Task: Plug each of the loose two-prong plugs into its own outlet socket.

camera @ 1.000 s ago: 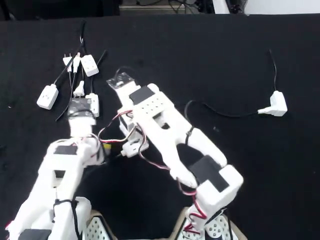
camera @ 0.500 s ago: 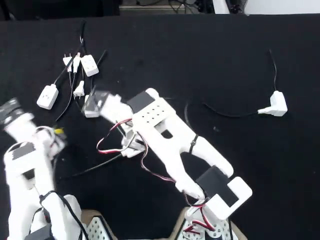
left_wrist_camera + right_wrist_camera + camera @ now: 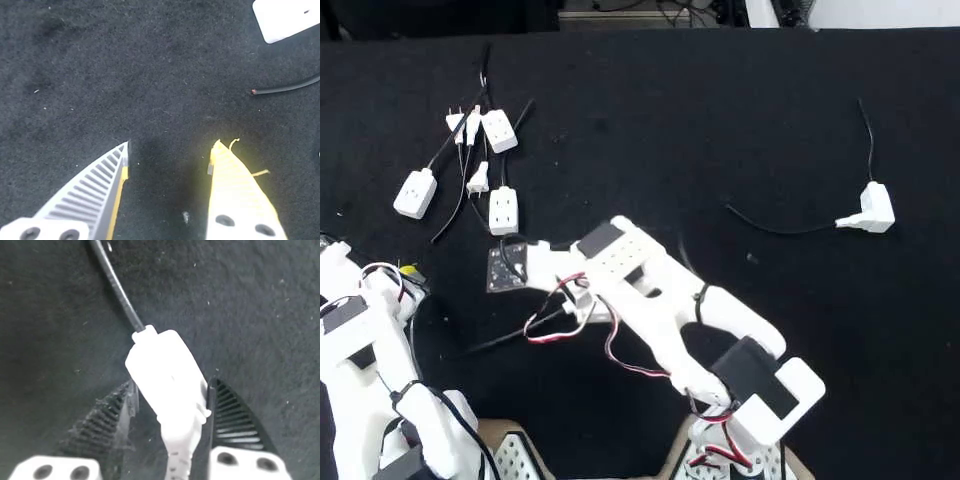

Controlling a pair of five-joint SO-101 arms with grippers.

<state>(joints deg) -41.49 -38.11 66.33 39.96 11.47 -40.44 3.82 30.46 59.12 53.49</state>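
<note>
We see the right arm (image 3: 650, 290) stretched low from six o'clock toward nine, its right hand (image 3: 172, 384) open around a white plug-and-socket pair with a black cord, near an outlet socket (image 3: 503, 210) in the ten-o'clock cluster. The left hand (image 3: 171, 145) hangs released over the black table (image 3: 720, 120) at the nine-o'clock edge. A second pair (image 3: 873, 208) lies at three o'clock.

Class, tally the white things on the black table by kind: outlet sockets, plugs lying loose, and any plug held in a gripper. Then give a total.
Outlet sockets: 5
Loose plugs: 3
Held plug: 0
Total: 8
</note>
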